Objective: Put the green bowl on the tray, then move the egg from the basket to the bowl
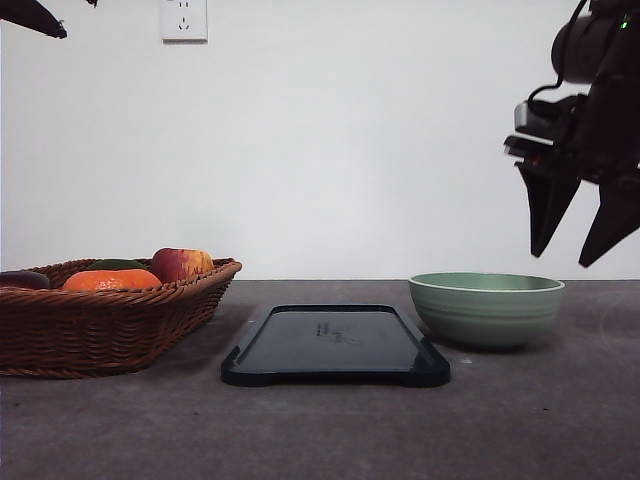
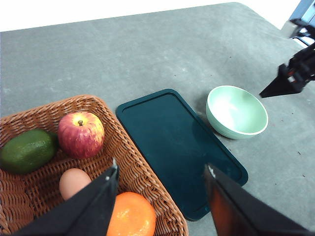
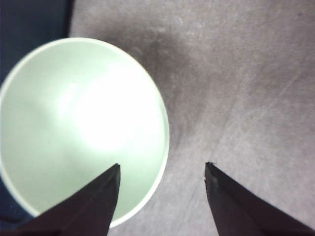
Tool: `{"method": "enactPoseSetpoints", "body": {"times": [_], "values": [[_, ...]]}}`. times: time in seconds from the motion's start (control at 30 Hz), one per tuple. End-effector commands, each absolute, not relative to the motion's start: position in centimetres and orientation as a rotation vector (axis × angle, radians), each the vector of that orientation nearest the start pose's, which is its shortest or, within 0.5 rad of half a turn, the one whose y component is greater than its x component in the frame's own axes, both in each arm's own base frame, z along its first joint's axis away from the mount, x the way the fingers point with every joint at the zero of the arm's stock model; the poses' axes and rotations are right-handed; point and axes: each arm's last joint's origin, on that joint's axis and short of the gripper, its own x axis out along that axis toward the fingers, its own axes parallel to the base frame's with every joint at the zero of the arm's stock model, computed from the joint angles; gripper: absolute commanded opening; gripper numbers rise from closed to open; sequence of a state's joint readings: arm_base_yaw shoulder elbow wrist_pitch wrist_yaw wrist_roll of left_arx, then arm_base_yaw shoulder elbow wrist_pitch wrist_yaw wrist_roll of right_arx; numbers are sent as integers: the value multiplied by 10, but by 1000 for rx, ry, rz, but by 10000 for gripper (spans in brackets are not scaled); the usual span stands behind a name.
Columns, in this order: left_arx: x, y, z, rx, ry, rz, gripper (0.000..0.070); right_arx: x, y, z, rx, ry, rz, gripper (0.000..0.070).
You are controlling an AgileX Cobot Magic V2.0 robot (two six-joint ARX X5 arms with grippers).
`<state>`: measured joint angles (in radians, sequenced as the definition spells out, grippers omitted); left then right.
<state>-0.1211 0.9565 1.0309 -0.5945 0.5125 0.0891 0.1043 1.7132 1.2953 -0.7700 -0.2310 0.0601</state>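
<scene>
The green bowl (image 1: 486,308) sits on the grey surface (image 1: 320,430), at the tray's (image 1: 335,345) three o'clock, just beside it. The right gripper (image 1: 583,228) hangs above, spread wide, empty. The egg (image 2: 74,182) lies in the basket (image 2: 130,167), partly hidden behind the left gripper (image 2: 162,179), also wide and empty.

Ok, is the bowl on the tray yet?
Not yet. The bowl sits upright and empty on the table, beside the tray, with the right tool open above it.

text: none legible | tray (image 1: 335,345): faint mark on top, unreadable | labels/brands/numbers: none
</scene>
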Motion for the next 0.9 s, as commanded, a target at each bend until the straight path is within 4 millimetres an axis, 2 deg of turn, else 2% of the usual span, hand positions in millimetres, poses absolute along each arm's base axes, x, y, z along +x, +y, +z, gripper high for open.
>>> {"method": "enactPoseSetpoints", "body": {"times": [0.0,0.1,0.2,0.37,0.63,0.87], "values": [[186,-38,359,-15,459,-651,350,347,44,228,124,1199,259,328],[186,-38,359,-15,459,-651,350,350,44,221,125,1209,258,300],[186,-38,359,-14,458,-651,350,353,44,215,127,1220,263,170],[187,-38,359,-15,459,-651,350,356,45,205,129,1251,262,0],[186,-38,359,-15,460,-651,350,356,45,207,132,1277,260,0],[187,-38,359,-15,462,-651,350,359,53,239,137,1300,300,0]]}}
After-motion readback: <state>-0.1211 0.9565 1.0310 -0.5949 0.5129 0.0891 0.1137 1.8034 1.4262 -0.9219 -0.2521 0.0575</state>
